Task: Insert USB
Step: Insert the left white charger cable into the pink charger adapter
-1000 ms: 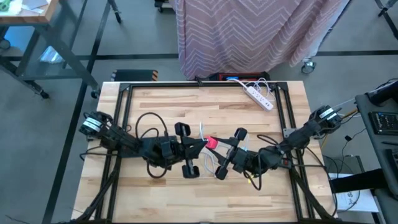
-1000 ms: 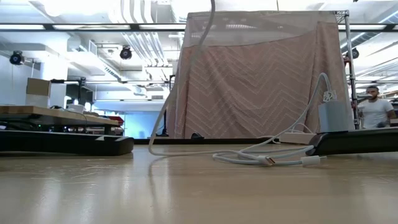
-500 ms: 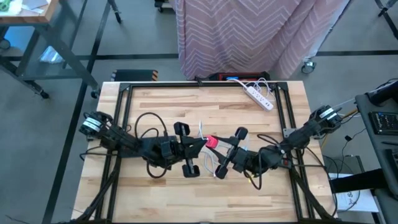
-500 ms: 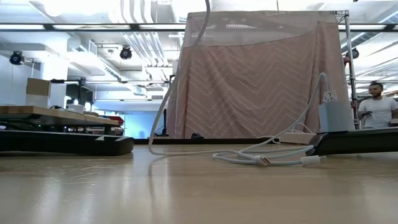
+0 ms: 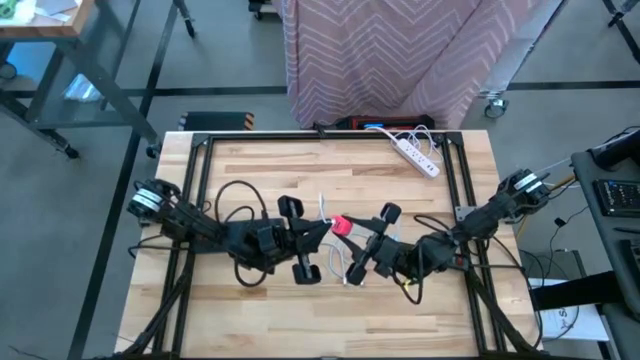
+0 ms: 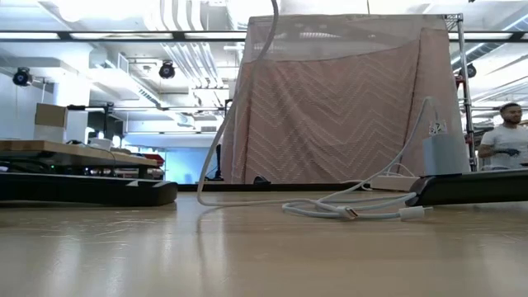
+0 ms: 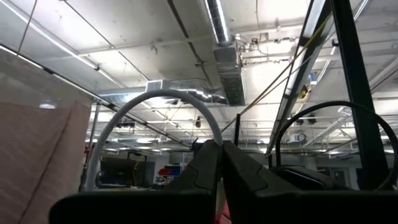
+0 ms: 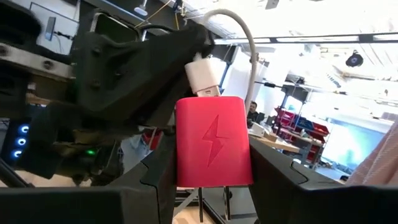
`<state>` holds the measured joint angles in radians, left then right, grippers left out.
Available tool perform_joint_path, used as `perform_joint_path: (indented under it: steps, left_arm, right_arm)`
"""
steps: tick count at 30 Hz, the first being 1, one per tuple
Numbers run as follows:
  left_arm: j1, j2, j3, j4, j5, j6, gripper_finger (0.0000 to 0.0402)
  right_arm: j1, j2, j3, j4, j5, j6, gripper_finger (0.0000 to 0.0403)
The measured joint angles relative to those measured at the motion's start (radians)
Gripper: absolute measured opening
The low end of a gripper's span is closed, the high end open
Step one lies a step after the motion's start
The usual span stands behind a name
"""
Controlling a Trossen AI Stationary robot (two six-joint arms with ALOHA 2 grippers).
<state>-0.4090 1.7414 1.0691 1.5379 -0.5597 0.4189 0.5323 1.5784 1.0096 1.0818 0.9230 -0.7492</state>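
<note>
At mid-counter [image 5: 260, 165], the right gripper [image 8: 211, 163] was clamped on a red charger block [image 8: 212, 142], its jaws part-open around it. The left gripper [image 7: 219, 163] was fully closed on the white USB plug [image 8: 204, 74], which was tilted at the block's port, its metal still showing. The white cable [image 6: 247, 124] trailed down to the counter.

Both arms are matte black and jointed, with thin black cables looping alongside. Each base joint carries a pale label. The left gripper [image 5: 318, 231] and right gripper [image 5: 352, 238] have angular black jaws.
</note>
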Motion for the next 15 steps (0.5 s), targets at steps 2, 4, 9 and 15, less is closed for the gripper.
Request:
perform_joint_path:
  steps: [2, 4, 9, 15]
  left_arm:
    - [-0.001, -0.001, 0.000, 0.000, 0.000, 0.001, 0.0000]
    - [-0.002, -0.001, 0.000, -0.001, 0.000, 0.002, 0.0000]
    - [-0.004, -0.001, 0.000, -0.002, -0.001, 0.002, 0.0000]
    - [-0.009, -0.003, 0.000, -0.005, -0.003, 0.003, 0.0000]
  right_arm:
    - [0.002, -0.001, 0.000, 0.001, 0.000, -0.014, 0.0140]
    - [0.002, -0.001, 0.000, 0.001, -0.001, -0.029, 0.0140]
    - [0.002, -0.001, 0.000, 0.001, -0.005, -0.056, 0.0140]
    - [0.002, -0.001, 0.000, 0.000, -0.006, -0.058, 0.0140]
